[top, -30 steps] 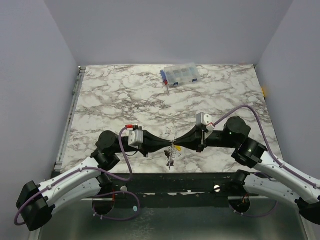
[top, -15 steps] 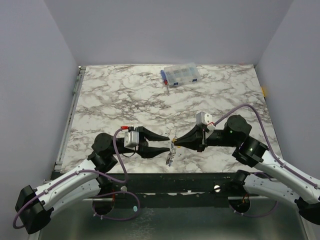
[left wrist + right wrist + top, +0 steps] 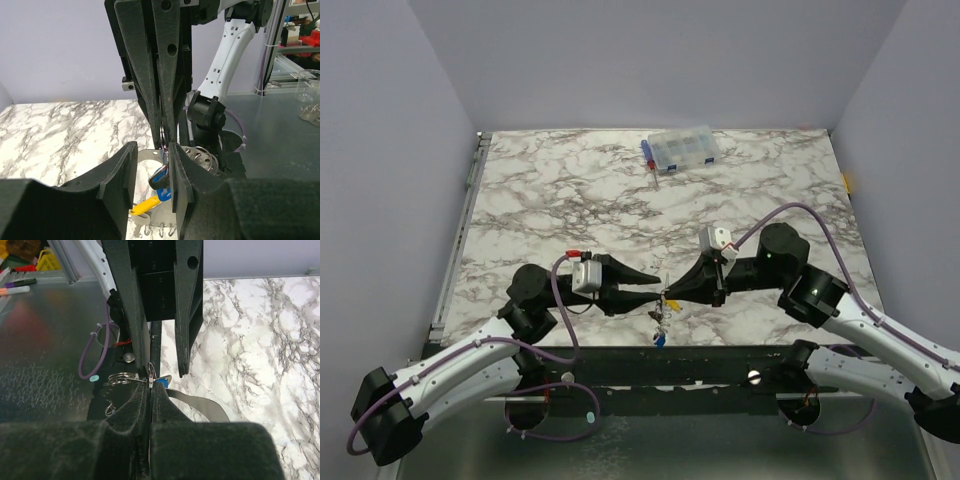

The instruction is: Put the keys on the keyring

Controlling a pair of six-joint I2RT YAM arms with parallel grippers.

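My right gripper (image 3: pixel 667 294) is shut on the thin silver keyring (image 3: pixel 150 378) and holds it above the table's near edge. A bunch hangs from the keyring (image 3: pixel 663 303): a blue key (image 3: pixel 163 176), a yellow key (image 3: pixel 144 205) and a silver metal piece (image 3: pixel 200 405). My left gripper (image 3: pixel 656 286) is open and faces the right one. Its fingers (image 3: pixel 119 172) straddle the hanging bunch, and the blue key hangs below its fingertips. In the right wrist view the left gripper's fingers (image 3: pixel 186 310) stand apart above the keyring. A small coiled ring (image 3: pixel 119 377) sticks out beside the right gripper (image 3: pixel 150 387).
A clear compartment box with blue parts (image 3: pixel 681 149) stands at the far middle of the marble table (image 3: pixel 550 200). The black frame rail (image 3: pixel 720 360) runs under the grippers at the table's near edge. Grey walls close in the sides.
The left gripper let go and drew back open, and has now come forward again around the bunch. The right gripper moved slightly nearer with the keyring; the keys hang lower.
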